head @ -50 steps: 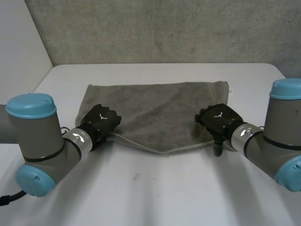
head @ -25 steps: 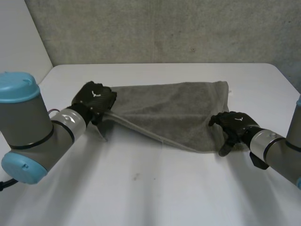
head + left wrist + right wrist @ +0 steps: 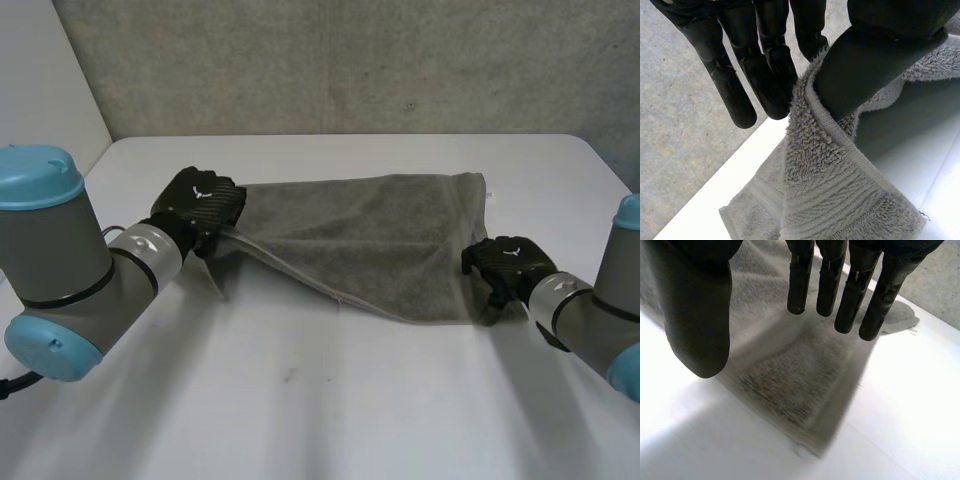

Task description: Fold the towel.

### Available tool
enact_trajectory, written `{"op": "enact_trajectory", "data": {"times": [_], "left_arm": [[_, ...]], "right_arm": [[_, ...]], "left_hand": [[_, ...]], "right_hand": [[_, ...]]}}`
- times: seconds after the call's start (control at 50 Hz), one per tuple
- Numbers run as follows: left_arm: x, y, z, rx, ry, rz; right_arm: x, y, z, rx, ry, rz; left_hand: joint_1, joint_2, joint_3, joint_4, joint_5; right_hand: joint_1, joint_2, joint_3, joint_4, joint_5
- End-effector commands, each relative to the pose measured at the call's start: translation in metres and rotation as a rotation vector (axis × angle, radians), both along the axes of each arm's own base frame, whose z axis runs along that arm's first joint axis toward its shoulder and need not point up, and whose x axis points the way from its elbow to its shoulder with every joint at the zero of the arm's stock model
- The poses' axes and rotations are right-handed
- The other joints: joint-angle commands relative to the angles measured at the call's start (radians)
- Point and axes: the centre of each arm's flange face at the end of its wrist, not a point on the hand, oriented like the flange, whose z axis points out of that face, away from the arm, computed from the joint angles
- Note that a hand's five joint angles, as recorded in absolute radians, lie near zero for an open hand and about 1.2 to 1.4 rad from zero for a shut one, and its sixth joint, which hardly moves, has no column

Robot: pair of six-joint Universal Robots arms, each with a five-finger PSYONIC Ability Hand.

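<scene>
Two black hands are working at a grey towel [image 3: 370, 235], which is lying spread across the far half of the white table [image 3: 330, 400]. The left hand [image 3: 202, 208] is pinching the towel's left corner between its thumb and straight fingers [image 3: 765, 70] and holding that corner raised off the table. The right hand [image 3: 508, 265] is hanging over the towel's near right corner, its fingers [image 3: 850, 295] pointing down at a slant, slightly spread and gripping nothing.
</scene>
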Motion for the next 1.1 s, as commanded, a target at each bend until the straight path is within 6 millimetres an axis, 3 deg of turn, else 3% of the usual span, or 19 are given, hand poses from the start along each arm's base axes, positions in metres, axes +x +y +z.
{"op": "enact_trajectory", "data": {"times": [0.02, 0.56, 0.9, 0.96, 1.0, 1.1], "left_arm": [[0.000, 0.000, -0.004, 0.010, -0.003, 0.000], [0.000, 0.001, -0.008, 0.022, -0.007, -0.001], [0.000, 0.001, -0.010, 0.027, -0.009, -0.001], [0.000, 0.001, -0.010, 0.029, -0.010, -0.001], [0.000, 0.001, -0.012, 0.033, -0.012, -0.001], [0.000, 0.000, -0.014, 0.037, -0.015, -0.002]], "right_arm": [[-0.019, -0.012, -0.003, -0.017, 0.127, 0.022], [-0.018, -0.031, -0.018, -0.023, 0.121, 0.057], [-0.006, -0.047, -0.012, -0.074, 0.112, 0.069], [0.000, -0.047, -0.016, -0.071, 0.112, 0.082], [0.001, -0.048, -0.016, -0.074, 0.110, 0.086], [0.001, -0.049, -0.012, -0.083, 0.109, 0.085]], "left_hand": [[0.181, 0.178, 0.179, 0.177, 0.182], [0.181, 0.178, 0.179, 0.177, 0.182], [0.181, 0.178, 0.179, 0.177, 0.182], [0.181, 0.178, 0.179, 0.177, 0.182], [0.181, 0.178, 0.179, 0.177, 0.182], [0.181, 0.178, 0.179, 0.177, 0.182]], "right_hand": [[-0.023, -0.035, -0.032, -0.028, 0.002], [0.123, 0.111, 0.114, 0.119, 0.148], [0.226, 0.214, 0.217, 0.222, 0.251], [0.385, 0.373, 0.376, 0.380, 0.410], [0.656, 0.644, 0.647, 0.652, 0.682], [0.897, 0.885, 0.888, 0.892, 0.922]]}}
